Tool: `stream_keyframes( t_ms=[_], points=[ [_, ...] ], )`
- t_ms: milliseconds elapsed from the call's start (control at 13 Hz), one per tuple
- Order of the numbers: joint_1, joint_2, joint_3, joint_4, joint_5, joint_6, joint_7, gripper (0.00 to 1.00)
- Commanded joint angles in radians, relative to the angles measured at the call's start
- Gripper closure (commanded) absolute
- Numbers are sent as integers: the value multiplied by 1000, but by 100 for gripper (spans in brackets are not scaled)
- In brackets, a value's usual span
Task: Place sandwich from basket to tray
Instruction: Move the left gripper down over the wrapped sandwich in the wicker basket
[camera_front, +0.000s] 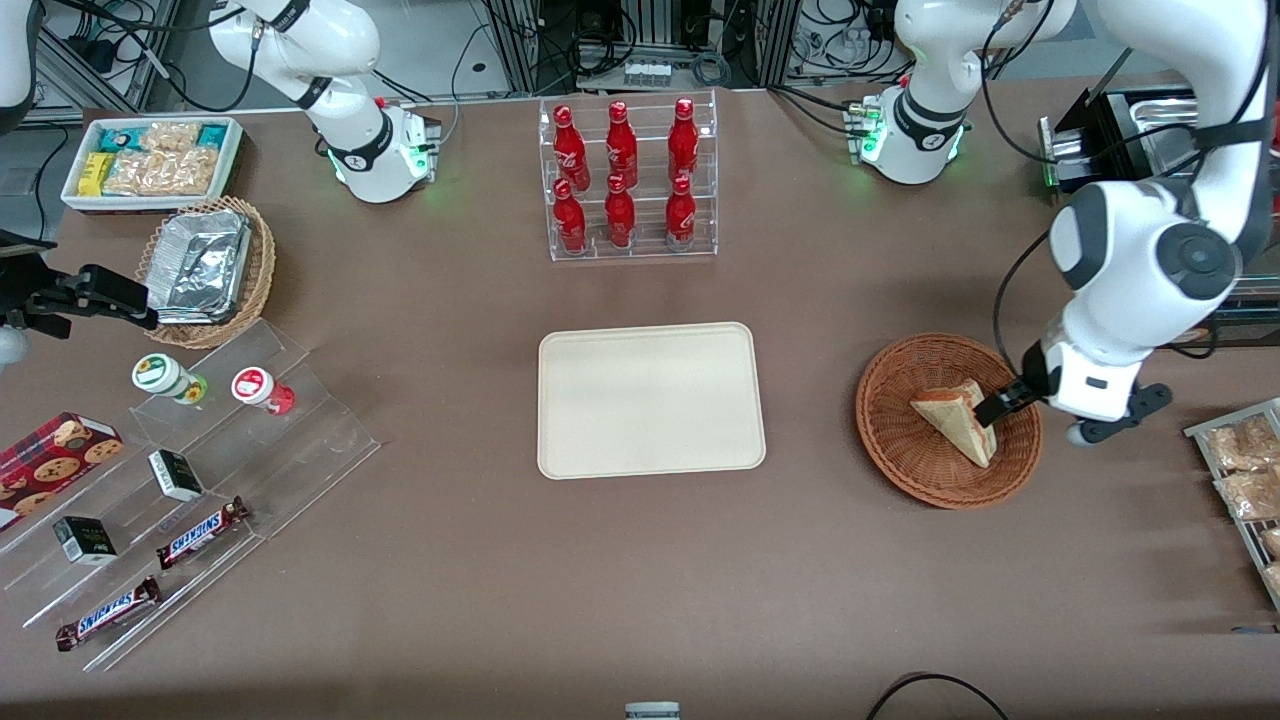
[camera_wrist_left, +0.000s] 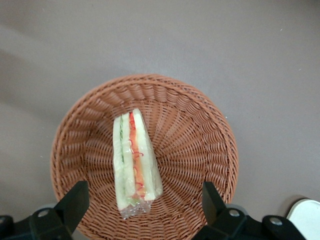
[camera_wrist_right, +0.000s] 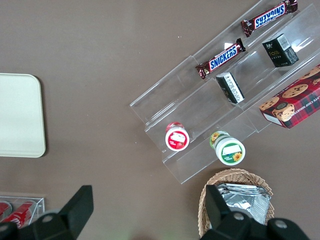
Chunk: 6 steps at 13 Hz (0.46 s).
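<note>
While the sandwich (camera_wrist_left: 134, 160) lies in the basket (camera_wrist_left: 200, 130), the claw (camera_wrist_left: 145, 205) hovers above it, fingers spread, gripping nothing; grasp, carry and placement on the bare tray (camera_front: 650, 400) remain.

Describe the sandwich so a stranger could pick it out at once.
Start at the cream tray mid-table, then look toward the working arm's end to the round reddish-brown wicker basket. The sandwich lies in it, under the open gripper: a clear-wrapped pale bread wedge with red and green filling, the only item in that basket.
</note>
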Motion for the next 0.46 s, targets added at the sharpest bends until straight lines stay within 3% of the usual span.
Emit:
stream_keyframes(
  t_ms=[0,385],
  points=[
    [-1,-7,0,-86,15,89,-34,0],
    [-1,27,1,-120,15,112,-37,0]
  ],
)
